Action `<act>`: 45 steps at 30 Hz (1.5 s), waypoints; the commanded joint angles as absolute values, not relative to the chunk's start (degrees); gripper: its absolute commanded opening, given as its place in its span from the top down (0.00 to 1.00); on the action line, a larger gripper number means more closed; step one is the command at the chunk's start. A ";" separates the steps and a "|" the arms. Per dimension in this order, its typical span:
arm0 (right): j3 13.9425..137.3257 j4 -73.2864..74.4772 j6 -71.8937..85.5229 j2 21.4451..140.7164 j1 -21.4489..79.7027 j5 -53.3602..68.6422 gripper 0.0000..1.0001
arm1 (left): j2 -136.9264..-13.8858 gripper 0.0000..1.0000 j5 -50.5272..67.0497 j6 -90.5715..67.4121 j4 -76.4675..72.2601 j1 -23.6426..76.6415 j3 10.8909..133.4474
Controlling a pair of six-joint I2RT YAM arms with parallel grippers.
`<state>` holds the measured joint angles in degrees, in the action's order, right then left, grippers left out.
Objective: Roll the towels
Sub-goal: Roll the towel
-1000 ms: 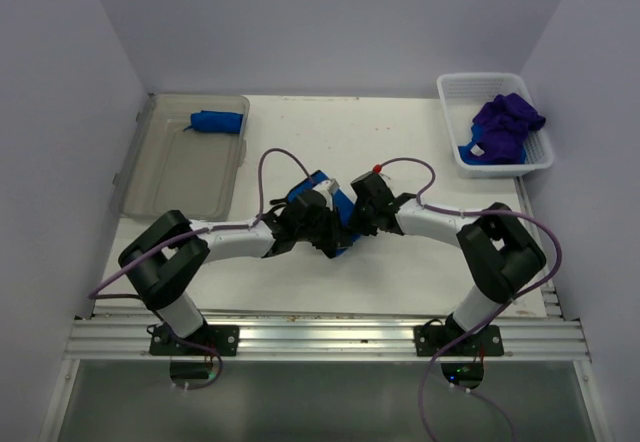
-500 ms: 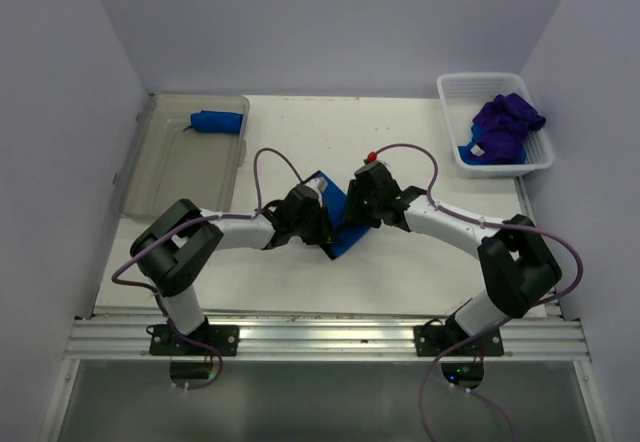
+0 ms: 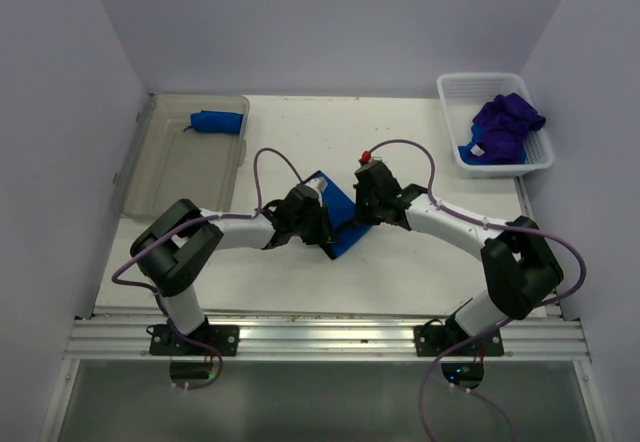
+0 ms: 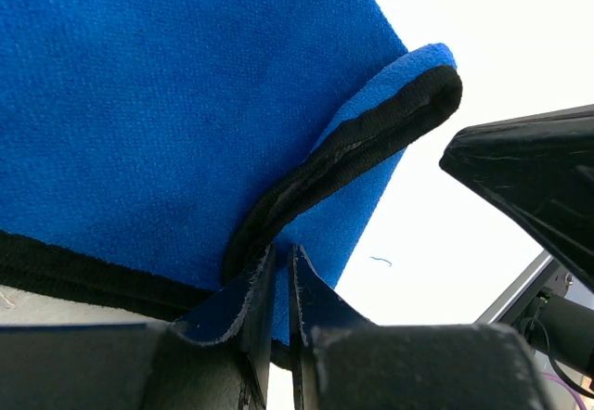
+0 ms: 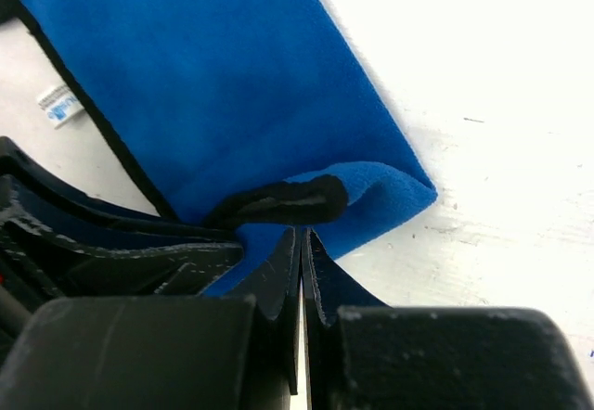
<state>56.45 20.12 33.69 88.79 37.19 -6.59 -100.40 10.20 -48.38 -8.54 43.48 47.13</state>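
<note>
A royal blue towel (image 3: 338,218) with dark edging lies mid-table, its near edge curled into a small fold (image 4: 371,132). My left gripper (image 3: 318,230) is shut on that folded edge (image 4: 281,250), with blue cloth pinched between its fingers. My right gripper (image 3: 360,209) is shut too, its tips (image 5: 303,234) held a little above the towel (image 5: 213,85) near the curled hem (image 5: 278,201); I cannot tell whether any cloth is caught there. A rolled blue towel (image 3: 217,121) lies in the clear bin. Purple towels (image 3: 505,125) and a blue one (image 3: 468,152) fill the white basket.
The clear plastic bin (image 3: 170,172) stands at the back left and the white basket (image 3: 455,92) at the back right. The two grippers nearly touch over the towel; the right one's black body (image 4: 538,178) shows in the left wrist view. White walls enclose the table.
My right gripper opened, shifted slightly farther back along the towel, and shut again. The left gripper kept its hold and came down a little.
</note>
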 commanded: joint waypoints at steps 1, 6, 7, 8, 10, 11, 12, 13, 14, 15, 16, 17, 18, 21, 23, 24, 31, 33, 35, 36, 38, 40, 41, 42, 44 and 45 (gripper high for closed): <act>55.37 20.22 31.82 88.50 37.27 -8.61 1.00 | -99.67 0.86 9.32 -46.85 -6.77 43.15 48.43; 57.30 19.16 31.38 91.57 37.18 -8.88 1.00 | -99.41 0.86 9.32 -46.23 -6.33 43.07 48.52; 57.74 19.07 31.29 92.28 37.09 -9.49 1.00 | -99.49 0.86 9.49 -46.06 -6.15 43.07 48.60; 58.70 18.72 31.12 93.85 36.83 -9.49 1.00 | -99.49 0.86 9.58 -45.79 -6.07 43.07 48.60; 59.59 18.11 30.59 95.35 36.39 -9.49 1.00 | -99.75 0.86 10.02 -45.44 -5.80 43.07 48.95; 60.72 18.02 30.41 96.41 35.86 -9.41 1.00 | -99.76 0.86 10.28 -45.09 -5.71 43.07 49.04; 61.17 18.19 30.06 98.16 35.60 -9.14 1.00 | -100.19 0.86 10.63 -44.83 -5.71 43.07 49.13; 61.43 17.93 29.88 99.13 34.90 -9.05 1.00 | -100.37 0.86 11.07 -44.48 -5.28 43.07 49.65; 61.17 17.67 29.80 99.66 34.63 -9.92 1.00 | -100.46 0.86 11.34 -44.30 -5.27 43.07 49.66; 60.65 17.49 29.88 100.45 34.19 -9.93 1.00 | -100.37 0.86 11.60 -44.12 -5.45 43.07 49.66; 59.86 16.79 29.97 100.55 33.75 -9.50 1.00 | -100.28 0.86 11.86 -44.03 -5.62 43.07 49.48; 57.59 16.44 30.06 100.46 33.23 -9.23 1.00 | -100.02 0.86 11.78 -43.69 -5.36 43.07 49.48; 56.18 16.00 30.06 99.94 33.22 -9.49 1.00 | -99.32 0.86 11.60 -43.33 -5.01 43.07 49.66; 50.20 14.59 30.85 96.86 33.40 -8.36 1.00 | -98.18 0.86 10.28 -41.05 -2.12 43.07 50.36; 45.56 13.01 31.72 93.53 33.83 -5.55 1.00 | -98.00 0.85 11.16 -39.04 -0.09 43.07 51.50; 44.31 13.09 31.99 92.65 34.53 -5.02 1.00 | -98.09 0.85 11.25 -38.59 -0.09 43.07 51.85; 35.43 14.59 37.26 82.54 39.72 -0.63 1.00 | -98.35 0.84 12.57 -34.19 6.32 43.15 54.67; 34.11 15.12 39.19 78.51 40.60 -0.18 1.00 | -98.70 0.84 13.53 -33.40 6.33 43.15 54.93; 34.62 16.08 40.60 76.56 42.18 1.13 1.00 | -99.14 0.84 15.02 -33.14 5.98 43.24 55.46; 35.15 16.34 40.69 75.51 42.80 1.14 1.00 | -99.75 0.84 15.55 -33.05 5.80 43.33 55.98; 37.43 18.89 40.52 75.24 43.85 -1.13 1.00 | -100.54 0.84 16.35 -32.87 5.89 43.50 56.60; 38.58 20.82 39.99 75.15 43.77 -3.85 1.00 | -100.55 0.84 16.70 -32.87 6.06 43.68 57.04; 39.63 21.35 39.38 75.49 43.86 -4.91 1.00 | -100.37 0.85 16.70 -32.96 6.06 43.86 56.95; 40.33 22.05 38.94 76.11 43.86 -6.84 1.00 | -100.37 0.84 16.79 -32.96 6.06 43.94 56.61; 41.65 23.38 38.06 78.48 43.86 -7.90 1.00 | -100.11 0.84 16.70 -32.87 6.15 43.95 56.08; 41.83 23.81 37.88 79.18 43.86 -8.87 1.00 | -100.11 0.84 16.70 -32.78 6.24 43.95 55.73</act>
<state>38.85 20.43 38.70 77.47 43.83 -4.36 -100.33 15.49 -34.72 5.74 43.64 54.96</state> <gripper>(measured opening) 0.008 0.157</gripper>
